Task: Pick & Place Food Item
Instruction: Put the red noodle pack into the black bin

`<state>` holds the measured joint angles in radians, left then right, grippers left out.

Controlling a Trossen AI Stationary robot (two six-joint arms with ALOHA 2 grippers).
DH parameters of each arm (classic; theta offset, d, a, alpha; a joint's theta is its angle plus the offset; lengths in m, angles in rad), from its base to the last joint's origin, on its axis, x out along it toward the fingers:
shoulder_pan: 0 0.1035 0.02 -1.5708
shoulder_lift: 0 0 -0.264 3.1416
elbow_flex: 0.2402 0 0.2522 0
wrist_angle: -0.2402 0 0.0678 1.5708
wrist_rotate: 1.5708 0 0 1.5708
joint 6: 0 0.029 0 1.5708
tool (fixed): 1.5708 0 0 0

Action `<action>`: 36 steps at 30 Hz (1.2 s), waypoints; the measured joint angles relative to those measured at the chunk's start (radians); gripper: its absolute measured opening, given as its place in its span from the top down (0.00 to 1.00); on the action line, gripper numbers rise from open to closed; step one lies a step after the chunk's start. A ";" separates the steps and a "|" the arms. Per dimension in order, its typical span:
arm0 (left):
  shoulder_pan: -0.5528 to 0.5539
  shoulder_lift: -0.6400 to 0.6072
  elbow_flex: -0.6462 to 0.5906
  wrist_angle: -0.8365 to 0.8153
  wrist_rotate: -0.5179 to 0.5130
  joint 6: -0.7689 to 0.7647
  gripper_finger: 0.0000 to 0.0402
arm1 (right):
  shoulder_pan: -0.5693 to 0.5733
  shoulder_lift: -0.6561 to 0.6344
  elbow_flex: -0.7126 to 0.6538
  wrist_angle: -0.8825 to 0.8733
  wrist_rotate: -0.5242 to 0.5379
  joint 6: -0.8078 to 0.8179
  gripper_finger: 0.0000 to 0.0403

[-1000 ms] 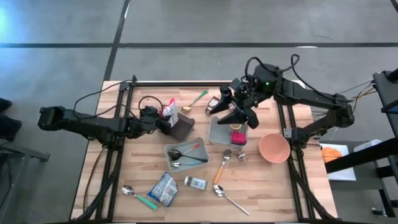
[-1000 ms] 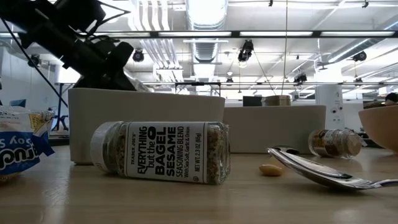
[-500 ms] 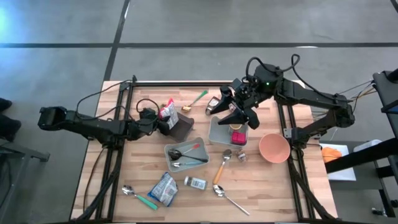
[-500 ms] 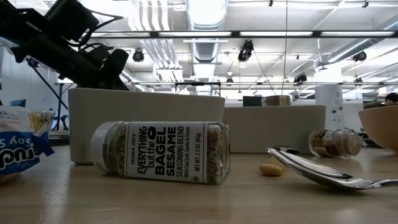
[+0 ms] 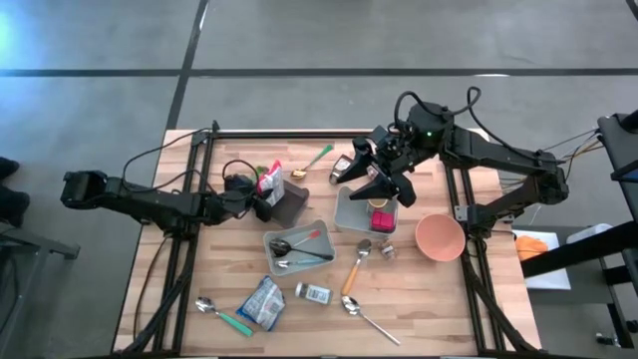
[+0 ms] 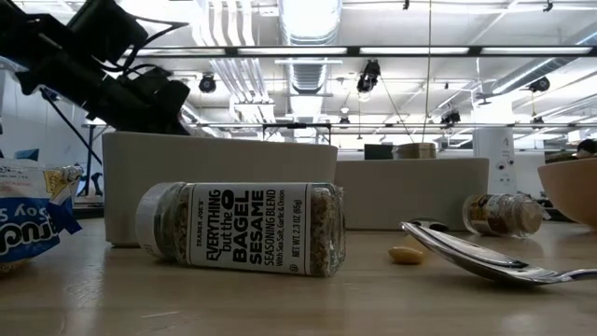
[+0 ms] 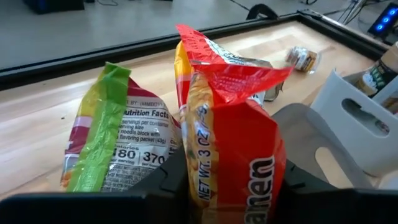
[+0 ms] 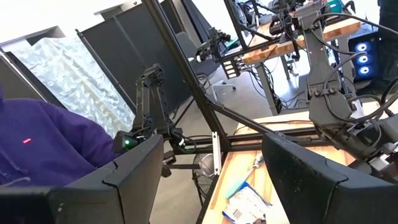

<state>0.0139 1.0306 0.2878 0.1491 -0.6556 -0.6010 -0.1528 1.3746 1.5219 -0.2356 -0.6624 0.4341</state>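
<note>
Squarely between left hand [image 7: 230,193] fingers: noodle packet [image 7: 230,143]

Left hand [image 5: 257,195] apparently held the noodle packet [image 5: 268,179] nearly in place.

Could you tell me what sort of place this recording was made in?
Most likely a robotics lab or workshop: a wooden table with two robot arms, exposed ceiling ducts and strip lights, and further arm rigs on benches beyond.

"Bagel Sesame" on seasoning jar [image 6: 241,229]
</note>
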 joint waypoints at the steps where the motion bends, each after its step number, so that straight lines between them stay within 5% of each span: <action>1: 0.000 0.004 0.000 -0.007 0.000 -0.002 0.69 | 0.000 0.000 0.000 0.000 0.000 0.000 0.33; 24: 0.001 0.093 0.017 -0.015 0.040 -0.076 0.66 | 0.000 0.001 0.000 -0.023 -0.019 0.000 0.33; 36: 0.001 0.093 0.029 -0.024 0.050 -0.074 0.40 | 0.000 -0.001 0.000 -0.023 -0.023 0.000 0.33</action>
<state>0.0147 1.1233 0.3167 0.1246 -0.6057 -0.6752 -0.1528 1.3735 1.5219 -0.2590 -0.6859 0.4343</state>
